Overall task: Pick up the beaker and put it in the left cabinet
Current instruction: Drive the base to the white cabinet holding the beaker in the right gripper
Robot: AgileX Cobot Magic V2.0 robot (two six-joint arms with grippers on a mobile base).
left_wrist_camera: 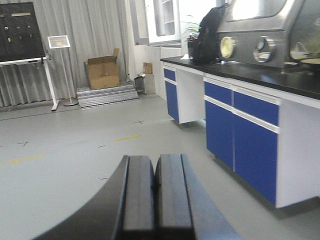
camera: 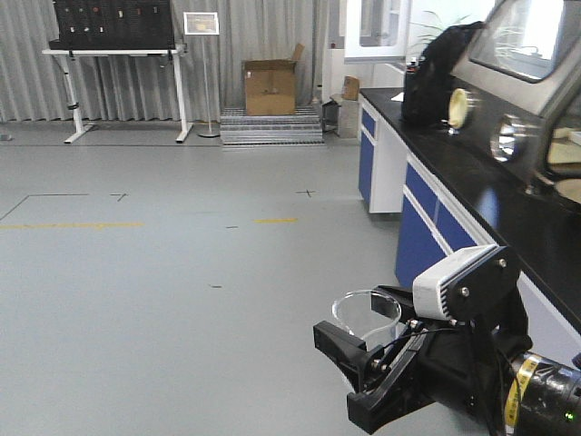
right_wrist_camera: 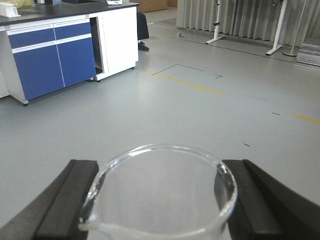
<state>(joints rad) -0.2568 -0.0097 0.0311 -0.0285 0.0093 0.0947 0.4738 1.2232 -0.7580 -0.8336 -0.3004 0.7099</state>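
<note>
Clamping the clear, round-rimmed glass beaker (right_wrist_camera: 160, 187), the matte black right tool (right_wrist_camera: 162, 205) holds it upright (left tool (left_wrist_camera: 155, 172) pressed closed)

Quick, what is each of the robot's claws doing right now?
Left gripper: closed, holding nothing.
Right gripper: closed on the glass beaker.

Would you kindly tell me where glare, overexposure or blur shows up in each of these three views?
Front view: the chamber window is blown out white; the beaker reads faintly against the grey floor. Left wrist view: the shut left gripper looks soft, that window too overexposed. Right wrist view: thin highlights line the beaker's rim between the dark fingers of the right gripper.
</note>
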